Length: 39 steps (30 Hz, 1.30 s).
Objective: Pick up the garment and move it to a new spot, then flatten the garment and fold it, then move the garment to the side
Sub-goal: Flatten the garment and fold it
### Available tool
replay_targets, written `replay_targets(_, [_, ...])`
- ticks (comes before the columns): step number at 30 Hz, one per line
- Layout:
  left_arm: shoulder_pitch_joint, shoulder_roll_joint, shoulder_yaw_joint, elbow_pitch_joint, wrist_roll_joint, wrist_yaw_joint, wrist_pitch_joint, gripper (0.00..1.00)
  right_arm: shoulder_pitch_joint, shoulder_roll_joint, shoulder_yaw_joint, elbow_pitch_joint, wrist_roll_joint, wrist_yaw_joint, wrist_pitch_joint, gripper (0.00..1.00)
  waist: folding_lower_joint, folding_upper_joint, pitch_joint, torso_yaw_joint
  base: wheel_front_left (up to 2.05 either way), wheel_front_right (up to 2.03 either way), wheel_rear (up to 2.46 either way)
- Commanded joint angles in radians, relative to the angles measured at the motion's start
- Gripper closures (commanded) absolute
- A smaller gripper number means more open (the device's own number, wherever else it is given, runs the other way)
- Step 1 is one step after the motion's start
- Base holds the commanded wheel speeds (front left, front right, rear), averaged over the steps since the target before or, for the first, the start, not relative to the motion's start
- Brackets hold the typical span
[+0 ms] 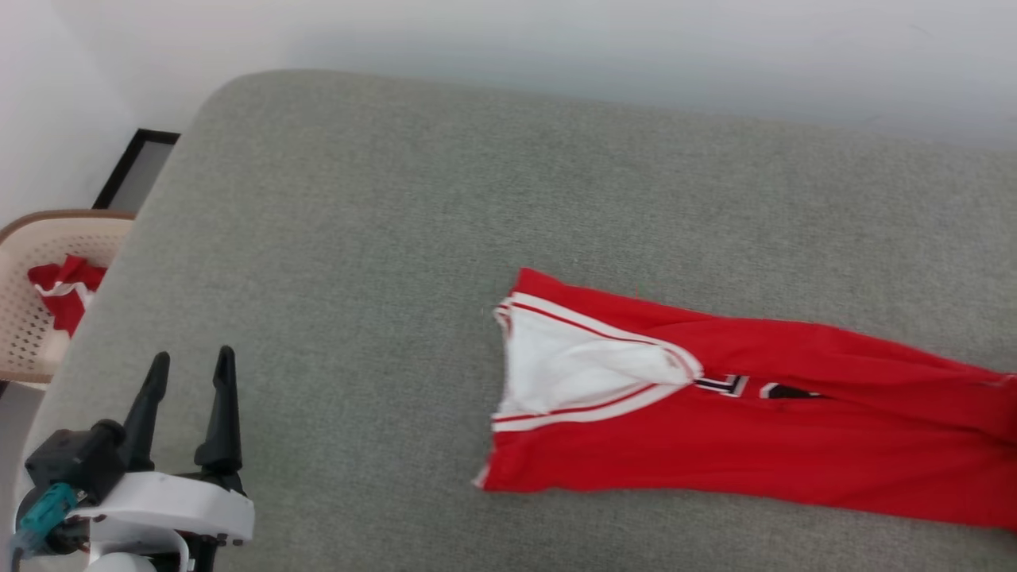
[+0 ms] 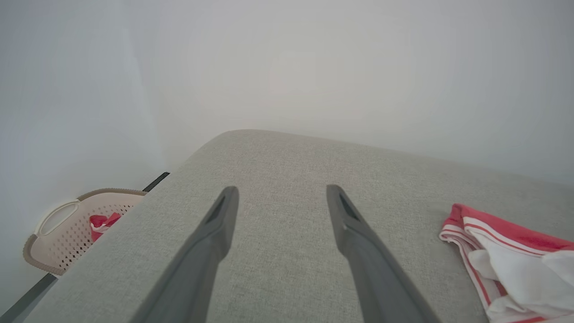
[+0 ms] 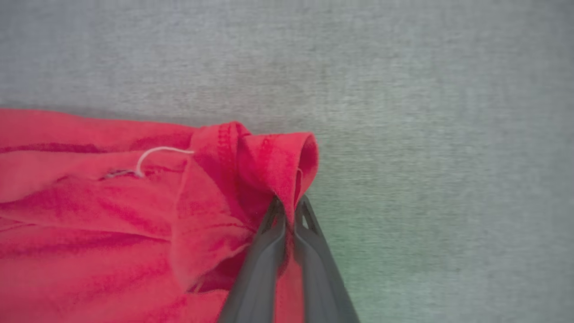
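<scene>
The garment (image 1: 715,429), a red shirt with a white sleeve and striped trim, lies stretched across the grey cushion from the middle to the right edge of the head view. A bit of black lettering peeks out of a fold. Its sleeve end (image 2: 506,260) shows at the right of the left wrist view. My right gripper (image 3: 289,208) is shut on a bunched red hem corner of the garment (image 3: 264,166), which stands up between the fingers. My left gripper (image 1: 192,373) hovers open at the lower left, well clear of the cloth, nothing between its fingers (image 2: 215,233).
A beige perforated basket (image 1: 32,270) stands on the floor left of the cushion and holds another red-and-white cloth (image 1: 65,290). The grey cushion (image 1: 334,238) has a rounded far-left corner and meets a white wall behind.
</scene>
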Motion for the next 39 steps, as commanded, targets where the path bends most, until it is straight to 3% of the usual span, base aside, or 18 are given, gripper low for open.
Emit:
replay_targets(1, [0.007, -0.005, 0.006, 0.002, 0.009, -0.008, -0.004, 0.0, -0.014, -0.019, -0.017, 0.008, -0.011, -0.002, -0.007, 1.0, 0.0, -0.0001, 0.008, -0.012, 0.0, 0.0, 0.0])
replay_targets(6, [-0.004, -0.011, 0.018, 0.011, 0.022, -0.021, -0.004, 0.0, -0.033, -0.047, -0.037, 0.026, -0.035, -0.002, -0.011, 1.0, 0.0, -0.0001, 0.013, -0.029, 0.0, 0.0, 0.0])
replay_targets(11, [0.001, -0.017, 0.034, 0.017, 0.03, -0.03, -0.004, 0.0, -0.022, -0.034, -0.001, -0.033, -0.006, -0.002, 0.0, 1.0, 0.0, -0.0001, 0.005, -0.045, 0.0, 0.0, 0.0])
replay_targets(17, [0.017, -0.028, 0.048, 0.018, 0.039, -0.031, -0.004, 0.0, -0.004, 0.041, 0.046, -0.197, 0.083, -0.002, 0.06, 1.0, 0.0, -0.0001, -0.014, -0.059, 0.0, 0.0, 0.0])
replay_targets(26, [0.003, -0.043, 0.028, 0.026, 0.044, -0.035, -0.002, 0.0, -0.039, 0.213, 0.194, -0.386, 0.079, -0.002, 0.147, 1.0, 0.0, -0.0001, -0.034, -0.032, 0.0, 0.0, 0.0])
replay_targets(31, [-0.02, -0.05, 0.005, 0.04, 0.047, -0.046, 0.003, 0.0, -0.083, 0.274, 0.306, -0.352, 0.089, -0.002, 0.128, 1.0, 0.0, -0.0001, -0.037, 0.009, 0.0, 0.0, 0.0])
replay_targets(39, [-0.07, -0.073, -0.037, 0.081, 0.05, -0.064, 0.007, 0.0, -0.174, 0.327, 0.455, -0.177, 0.086, -0.002, 0.03, 1.0, 0.0, -0.0001, -0.038, 0.088, 0.0, 0.0, 0.0])
